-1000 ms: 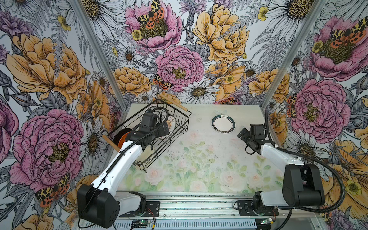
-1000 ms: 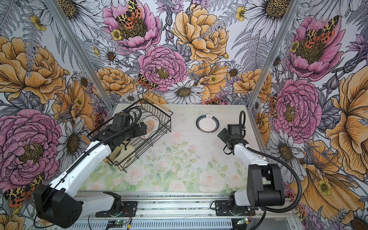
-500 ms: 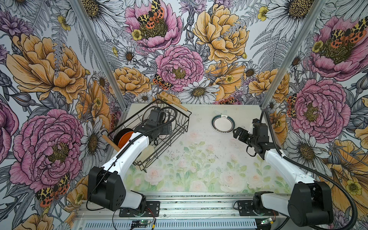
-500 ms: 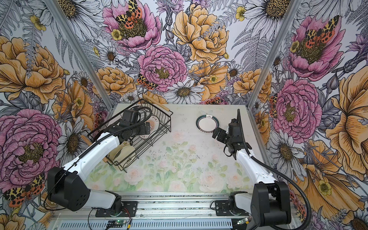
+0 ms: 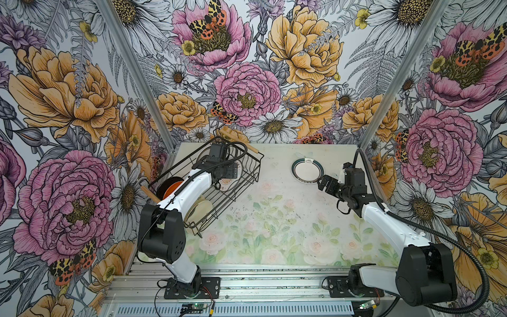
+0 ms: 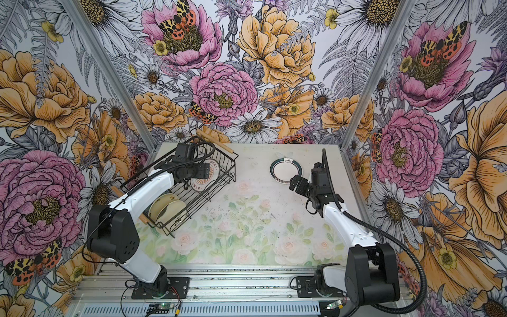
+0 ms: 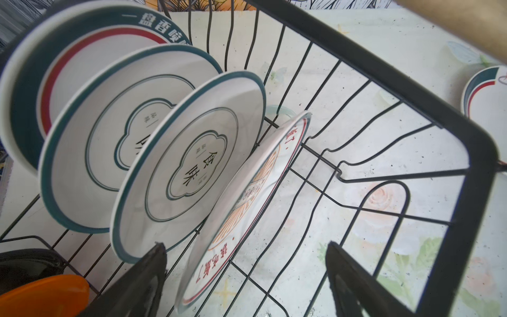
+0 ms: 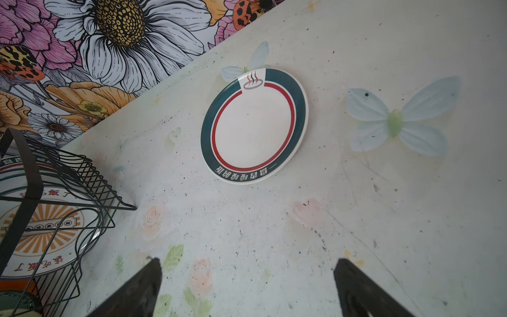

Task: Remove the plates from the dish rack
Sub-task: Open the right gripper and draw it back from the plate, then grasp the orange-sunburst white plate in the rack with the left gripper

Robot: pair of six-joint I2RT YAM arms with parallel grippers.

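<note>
The black wire dish rack (image 5: 258, 170) (image 6: 234, 170) stands at the table's back left with several plates upright in it. In the left wrist view a white plate with an orange sunburst (image 7: 247, 197) leans at the end of the row, beside teal-rimmed plates (image 7: 192, 159). An orange plate (image 7: 46, 296) shows at the edge. My left gripper (image 7: 246, 244) (image 6: 204, 174) is inside the rack, open, its jaws straddling the sunburst plate's rim without gripping it. One teal-and-red rimmed plate (image 5: 307, 171) (image 8: 253, 125) lies flat on the table. My right gripper (image 8: 248, 260) (image 5: 323, 184) hovers open and empty just in front of it.
Two wooden rod handles (image 5: 238, 141) (image 5: 149, 192) stick out from the rack's ends. Cream plates (image 6: 167, 208) fill the rack's near end. Floral walls close in the back and both sides. A metal rail (image 5: 260, 285) with both arm bases runs along the front.
My left arm has reached a little farther into the rack and its jaws have narrowed slightly. My right arm has stretched out and its gripper has moved left, closer to the plate on the table.
</note>
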